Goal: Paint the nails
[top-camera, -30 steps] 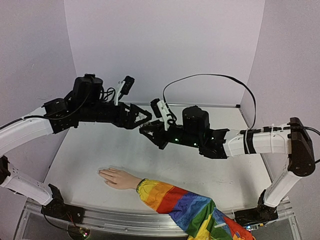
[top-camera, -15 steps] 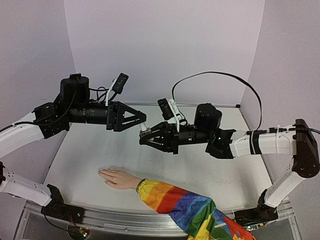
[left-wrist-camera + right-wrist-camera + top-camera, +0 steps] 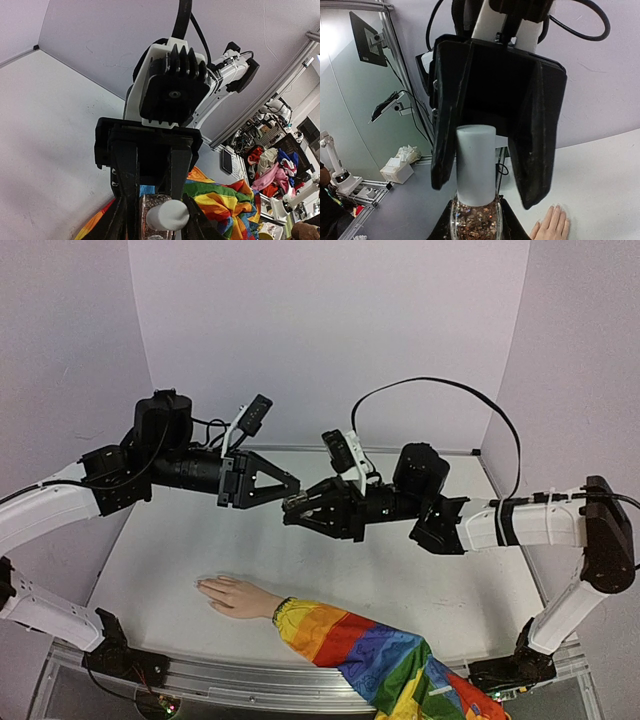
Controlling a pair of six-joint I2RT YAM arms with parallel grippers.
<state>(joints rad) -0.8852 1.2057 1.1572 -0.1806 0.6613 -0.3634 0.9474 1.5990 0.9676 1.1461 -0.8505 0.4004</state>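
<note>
Black triangular left tool point(image 3: 296, 483) and right tool point(image 3: 288, 506), white arm links point(image 3: 45, 508), looping black cable point(image 3: 440, 392).

I find nothing I can read. The glitter bottle point(image 3: 475, 222) shows no legible label, and the pale cap point(image 3: 476, 165) between my left fingers point(image 3: 447, 125) is plain. The clutter point(image 3: 272, 165) beyond the desk point(image 3: 45, 130) is too blurred to read.

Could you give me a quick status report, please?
Right hand shut on glitter bottle. Left hand straddling its cap, midair. Mannequin hand on table, nails untouched. Nothing in the way.
</note>
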